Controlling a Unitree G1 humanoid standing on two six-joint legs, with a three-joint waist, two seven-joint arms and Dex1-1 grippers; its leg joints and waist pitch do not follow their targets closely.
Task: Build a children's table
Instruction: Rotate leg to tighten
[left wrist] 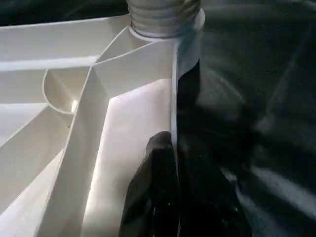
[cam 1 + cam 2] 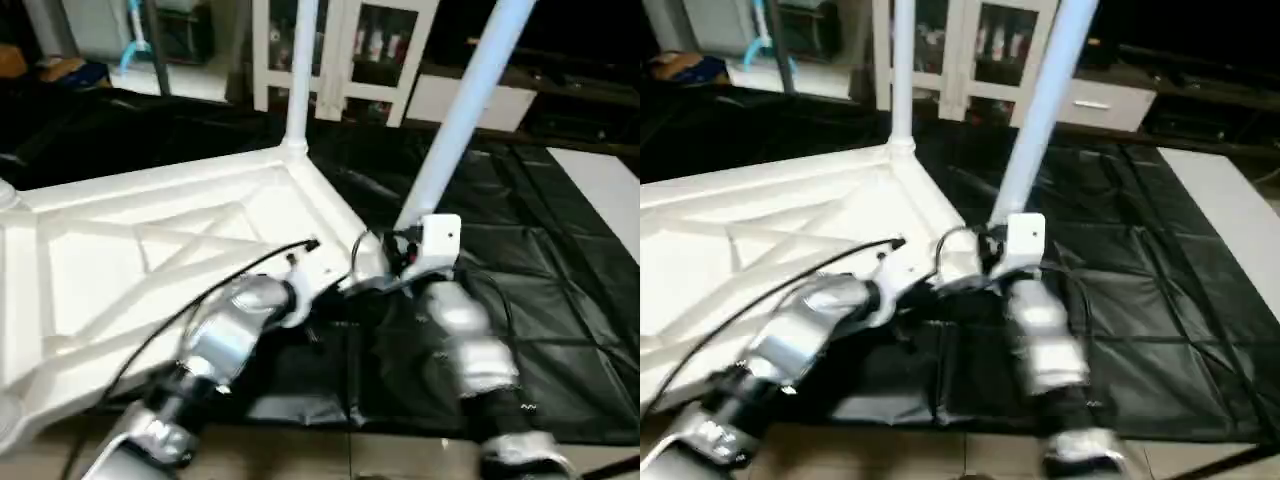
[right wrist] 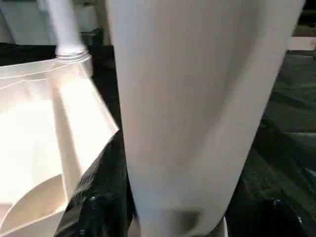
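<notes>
On the black-covered desk (image 2: 560, 300) the tabletop (image 2: 150, 250) lies upside down, its X-ribs facing up, with one leg (image 2: 300, 70) already standing upright in the far corner socket. A second leg (image 2: 465, 110) leans up and to the right from the near right corner, where the right pincer (image 3: 163, 217) is closed around its lower end; the wrist view shows the tube filling the space between the black fingers (image 3: 94, 202). The left pincer (image 1: 170, 197) pinches the tabletop's thin rim wall, one finger (image 1: 153, 192) inside and the other outside against the black cover.

Both parts look like hollow moulded plastic, so they are probably light and fairly stiff, though the tabletop's thin walls may flex a little under a hard squeeze. The leg is smooth and tapered, likely slippery, and a grip could creep along it toward the thinner end. Holding it low, close to the socket, gives the best control of the angle; its long free end will lever against the grip if tilted. The rim near the corner seems the firmest place to steady the top, since the ribs meet there
</notes>
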